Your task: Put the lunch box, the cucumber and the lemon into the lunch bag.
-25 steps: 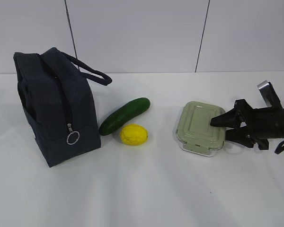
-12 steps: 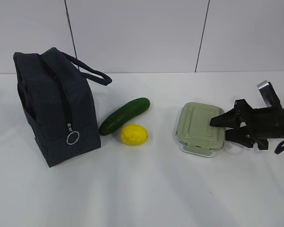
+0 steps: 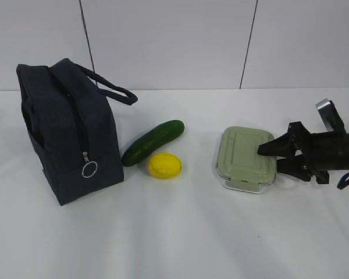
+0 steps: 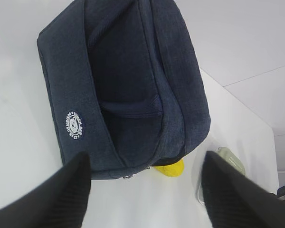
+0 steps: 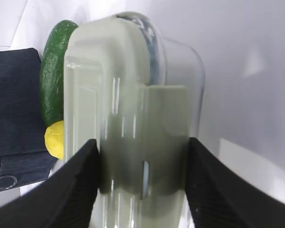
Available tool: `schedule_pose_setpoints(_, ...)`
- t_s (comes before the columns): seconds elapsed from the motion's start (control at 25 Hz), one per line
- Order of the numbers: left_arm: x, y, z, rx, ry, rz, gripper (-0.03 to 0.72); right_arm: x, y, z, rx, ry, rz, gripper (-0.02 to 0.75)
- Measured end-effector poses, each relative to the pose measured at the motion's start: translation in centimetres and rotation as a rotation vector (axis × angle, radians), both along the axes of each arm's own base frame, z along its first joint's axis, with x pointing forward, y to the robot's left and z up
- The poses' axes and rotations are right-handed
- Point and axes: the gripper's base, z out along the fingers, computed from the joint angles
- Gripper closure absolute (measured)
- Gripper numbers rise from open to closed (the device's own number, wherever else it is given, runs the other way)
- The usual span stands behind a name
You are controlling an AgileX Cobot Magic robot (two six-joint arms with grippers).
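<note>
Nearest the front of the white table, the lunch bag stands upright on the left, its zipper end with the silver ring pull facing us and a looped handle sticking out to the right. Just right of the bag lies the lemon, and touching it on the far side is the cucumber, angled away to the right.

Over on the right, the lunch box sits flat on the table, sage lid up. The right gripper comes in from the right edge, one finger above the lid and one below at the box's right end; up close in the right wrist view, both fingers press against the box's sides, clamped on it.

The left gripper hangs off to the left of the bag, fingers spread wide with nothing between them, looking at a slant at the bag, a round white logo patch on its side. Beyond everything, the pale panelled wall.
</note>
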Motion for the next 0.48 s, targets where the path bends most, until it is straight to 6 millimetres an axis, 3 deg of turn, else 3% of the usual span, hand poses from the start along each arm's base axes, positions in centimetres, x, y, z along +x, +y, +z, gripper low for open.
schedule_pose_setpoints(0.48, 0.0, 0.0, 0.0, 0.0, 0.0, 0.0, 0.158, -0.01, 0.03, 0.03, 0.004, -0.001, 0.002, 0.329)
